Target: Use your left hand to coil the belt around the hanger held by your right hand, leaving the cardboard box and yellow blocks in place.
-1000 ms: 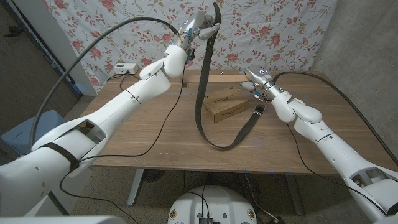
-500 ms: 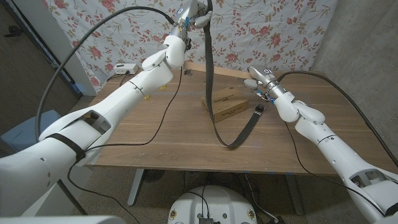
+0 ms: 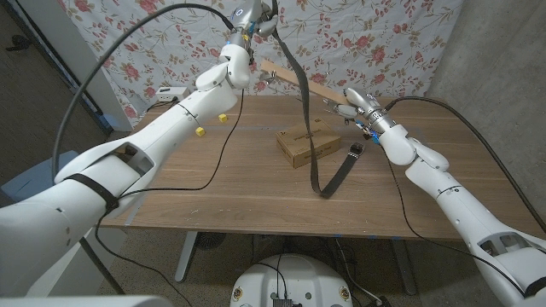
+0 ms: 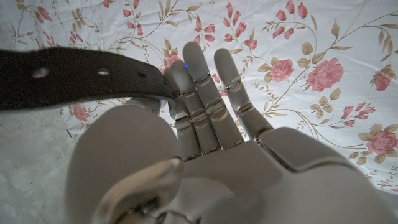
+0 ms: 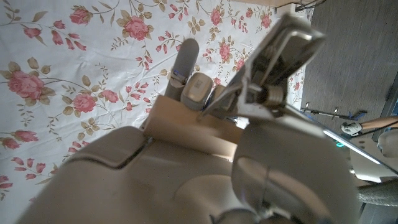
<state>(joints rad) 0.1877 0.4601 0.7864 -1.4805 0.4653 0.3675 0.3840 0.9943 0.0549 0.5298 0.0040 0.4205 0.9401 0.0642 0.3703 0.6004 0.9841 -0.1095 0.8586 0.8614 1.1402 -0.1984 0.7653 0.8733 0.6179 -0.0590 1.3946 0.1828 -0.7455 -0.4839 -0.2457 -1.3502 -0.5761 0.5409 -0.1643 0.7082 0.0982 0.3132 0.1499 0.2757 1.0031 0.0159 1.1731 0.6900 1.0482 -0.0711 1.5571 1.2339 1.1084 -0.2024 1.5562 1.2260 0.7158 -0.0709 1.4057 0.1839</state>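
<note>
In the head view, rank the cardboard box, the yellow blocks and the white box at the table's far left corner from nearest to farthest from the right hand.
1. Cardboard box, table middle, just beside the right hand.
2. Yellow blocks, left of middle.
3. White box, far left corner.

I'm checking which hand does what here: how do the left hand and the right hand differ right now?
The left hand is raised high against the floral backdrop; the right hand sits low, near the cardboard box. The left hand holds the dark belt, which hangs down to the table; the right hand holds the wooden hanger. Both are gripping something.
</note>
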